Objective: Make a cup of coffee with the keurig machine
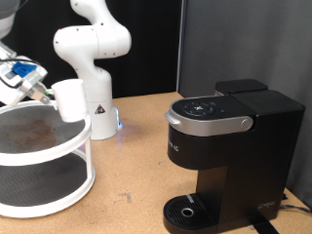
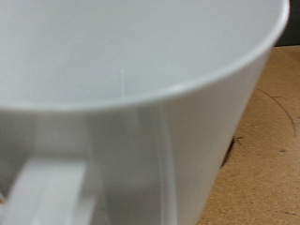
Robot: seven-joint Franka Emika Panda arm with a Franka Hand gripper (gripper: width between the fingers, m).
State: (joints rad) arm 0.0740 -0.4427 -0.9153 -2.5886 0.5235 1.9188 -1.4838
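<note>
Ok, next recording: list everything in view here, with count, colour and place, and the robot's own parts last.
cup: one, white, held up at the exterior view's left above the rack; it fills the wrist view.
coffee machine: one, black with a silver-trimmed top, at the exterior view's right, lid down, round drip tray bare.
rack: one, white, round, two tiers with dark shelves, at the exterior view's lower left.
table: one, brown board, under everything.
robot arm: one, white, base at the back centre-left.
claw: one, at the exterior view's left edge, gripping the cup's handle.
</note>
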